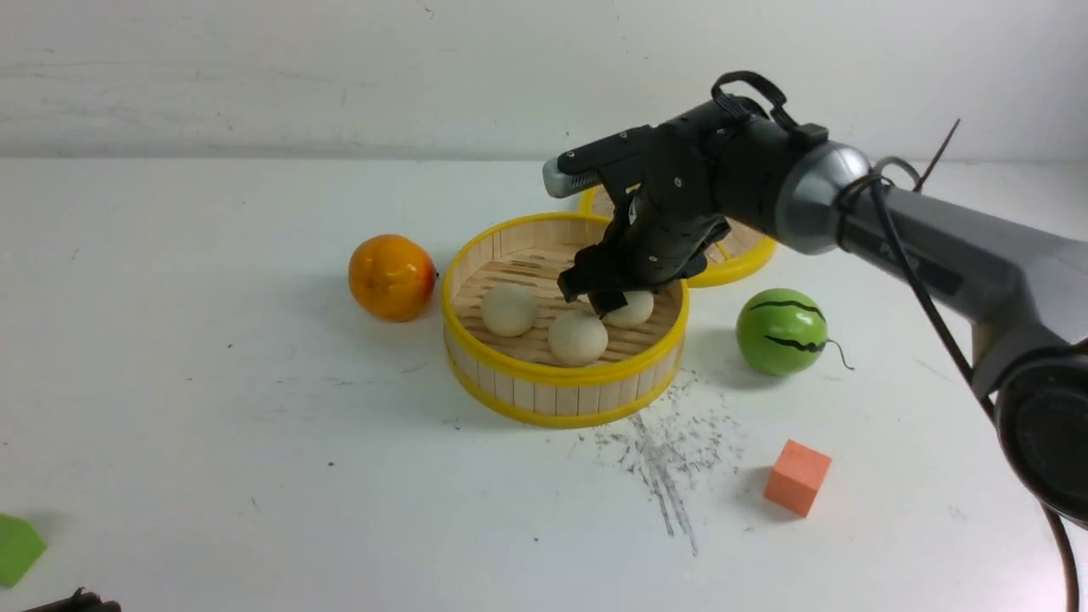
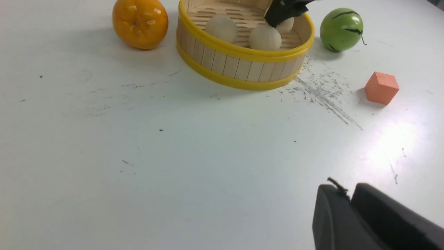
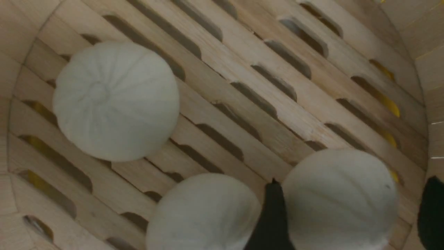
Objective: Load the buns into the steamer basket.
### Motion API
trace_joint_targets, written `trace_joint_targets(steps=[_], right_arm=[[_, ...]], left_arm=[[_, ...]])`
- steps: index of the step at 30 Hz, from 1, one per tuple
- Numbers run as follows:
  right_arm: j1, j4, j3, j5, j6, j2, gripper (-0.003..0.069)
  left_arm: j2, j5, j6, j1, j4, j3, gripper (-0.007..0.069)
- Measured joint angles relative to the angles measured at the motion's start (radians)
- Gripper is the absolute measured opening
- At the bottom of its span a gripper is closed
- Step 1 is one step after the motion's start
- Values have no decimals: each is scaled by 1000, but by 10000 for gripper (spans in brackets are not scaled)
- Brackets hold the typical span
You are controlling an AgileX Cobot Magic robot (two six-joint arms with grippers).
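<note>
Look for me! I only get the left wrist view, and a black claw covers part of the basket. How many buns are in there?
Observer: Three. The right wrist view shows the third bun down in the basket, between the fingers of the right gripper.
Operator: Is the claw squeezing it?
Observer: No. Wood shows between that bun and one finger, so the jaws stand apart.
Operator: Is anything behind the basket?
Observer: Yes. The front view shows a flat yellow-rimmed disc behind it, toward the right.
</note>
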Motion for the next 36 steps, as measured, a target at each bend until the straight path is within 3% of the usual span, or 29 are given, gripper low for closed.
trace_joint_targets(steps=[3,7,11,13,14,15,18,24,30,36], right_arm=[[0,0,-40,65,2,-21,563],[5,2,-89,136,-9,-67,537],[16,24,-122,232,-64,-137,402],[24,49,-122,299,-111,-181,272],[24,52,-122,312,-116,-186,259],[27,86,-122,360,-154,-225,136],[28,152,-122,395,-205,-284,0],[29,266,-37,398,-279,-449,-21],[29,322,218,395,-309,-740,-20],[29,341,635,156,-312,-1108,-18]], left_arm=[[0,0,0,0,0,0,73],[0,0,0,0,0,0,74],[0,0,0,0,0,0,74],[0,0,0,0,0,0,75],[0,0,0,0,0,0,76],[0,0,0,0,0,0,78],[0,0,0,0,0,0,81],[0,0,0,0,0,0,88],[0,0,0,0,0,0,92],[0,0,0,0,0,0,100]])
